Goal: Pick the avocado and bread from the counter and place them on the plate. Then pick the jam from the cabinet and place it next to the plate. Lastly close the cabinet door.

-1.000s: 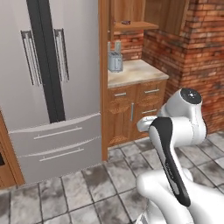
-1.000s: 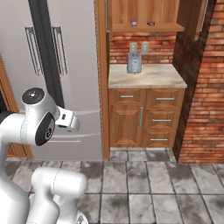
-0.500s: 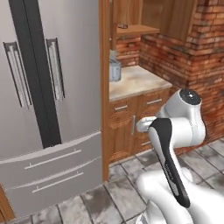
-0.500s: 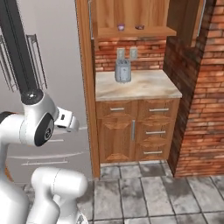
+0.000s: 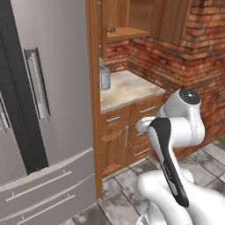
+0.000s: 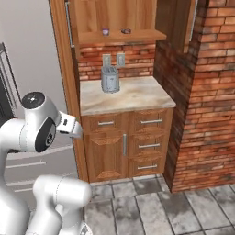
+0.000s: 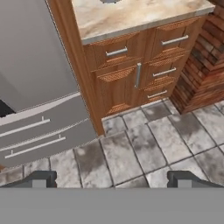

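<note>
Between a tall grey fridge and a red brick wall sits the desk, a beige mottled stone top over brown wooden drawers. On it, toward the back by the brick splashback, stands a small metal toaster; in the left base view the toaster is half hidden by the wooden post. Above the desk a wooden shelf carries 2 small items, too small to identify.

Well short of the desk, the white arm is folded close to its own base, elbow raised and forearm bent back down. Its upper joint shows at the right of the left base view and at the left of the right base view.

From the hand view, the pincer points down and forward at the grey tiled floor ahead of the drawers. Its 2 dark fingertips stand wide apart with nothing between them.
</note>
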Controlling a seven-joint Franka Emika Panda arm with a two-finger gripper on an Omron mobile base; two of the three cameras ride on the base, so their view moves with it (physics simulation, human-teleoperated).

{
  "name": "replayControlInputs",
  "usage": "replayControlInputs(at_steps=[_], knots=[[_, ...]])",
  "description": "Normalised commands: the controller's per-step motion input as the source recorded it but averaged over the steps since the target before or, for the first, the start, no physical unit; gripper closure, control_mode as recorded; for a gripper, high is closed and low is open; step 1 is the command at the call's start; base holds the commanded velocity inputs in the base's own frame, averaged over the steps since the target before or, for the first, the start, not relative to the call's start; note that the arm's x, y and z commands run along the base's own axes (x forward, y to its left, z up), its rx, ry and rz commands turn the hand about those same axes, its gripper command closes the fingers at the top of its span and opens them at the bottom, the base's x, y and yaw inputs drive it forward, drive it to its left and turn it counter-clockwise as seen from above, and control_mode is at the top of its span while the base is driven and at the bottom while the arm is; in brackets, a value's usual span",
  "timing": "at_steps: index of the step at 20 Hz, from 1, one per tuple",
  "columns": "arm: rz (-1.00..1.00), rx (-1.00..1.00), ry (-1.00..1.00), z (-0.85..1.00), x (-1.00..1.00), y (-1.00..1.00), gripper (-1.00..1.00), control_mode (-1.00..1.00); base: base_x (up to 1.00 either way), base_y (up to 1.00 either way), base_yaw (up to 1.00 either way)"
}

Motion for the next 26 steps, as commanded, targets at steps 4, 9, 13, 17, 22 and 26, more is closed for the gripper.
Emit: replayControlInputs(at_steps=[4, 9, 13, 17, 22, 26], knots=[[0.00, 0.00, 0.00, 0.00, 0.00, 0.00, -1.00, 1.00, 0.39, -0.46, -0.08], [0.00, 0.00, 0.00, 0.00, 0.00, 0.00, -1.00, 1.00, 0.40, -0.48, 0.00], [0.00, 0.00, 0.00, 0.00, 0.00, 0.00, -1.00, 1.00, 0.47, -0.36, 0.00], [0.00, 0.00, 0.00, 0.00, 0.00, 0.00, -1.00, 1.00, 0.52, -0.34, 0.02], [0.00, 0.00, 0.00, 0.00, 0.00, 0.00, -1.00, 1.00, 0.61, -0.33, 0.10], [0.00, 0.00, 0.00, 0.00, 0.00, 0.00, -1.00, 1.00, 0.64, -0.16, 0.12]])
